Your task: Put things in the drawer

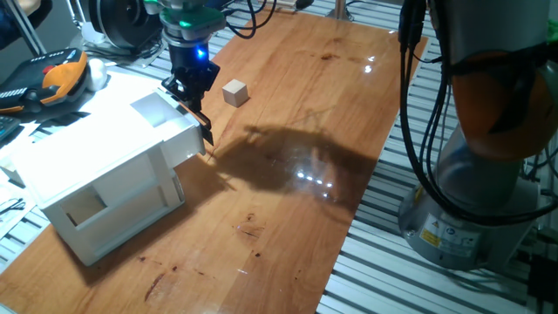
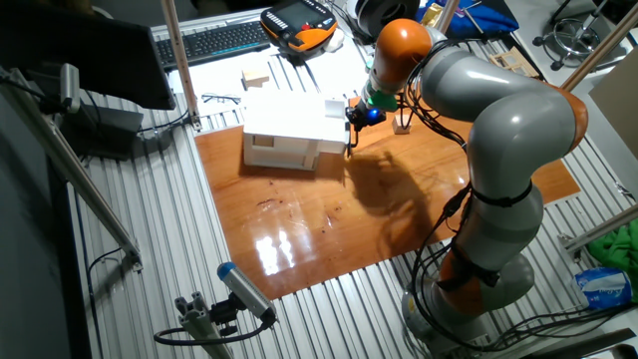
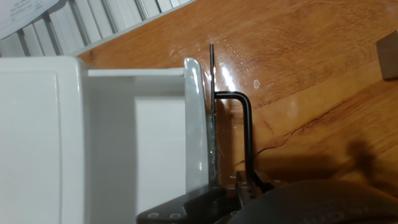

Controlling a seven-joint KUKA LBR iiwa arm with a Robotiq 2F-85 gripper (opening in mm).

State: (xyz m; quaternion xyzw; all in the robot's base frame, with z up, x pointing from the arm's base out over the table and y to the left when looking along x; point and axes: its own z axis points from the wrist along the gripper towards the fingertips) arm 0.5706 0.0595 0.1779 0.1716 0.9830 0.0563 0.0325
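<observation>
wooden worktop (image 1: pixel 296 113): my claw (image 1: pixel 199 112) pinches the drawer (image 1: pixel 170 122) handle (image 3: pixel 245 124); i'd pull straight, keeping level.

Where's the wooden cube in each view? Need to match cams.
One fixed view: wooden cube upper centre on the table, right of the gripper.
Other fixed view: cube upper right of centre, just beyond the gripper.
Hand view: only a corner at the right edge.
Shared landmark: the drawer's black handle.
</observation>
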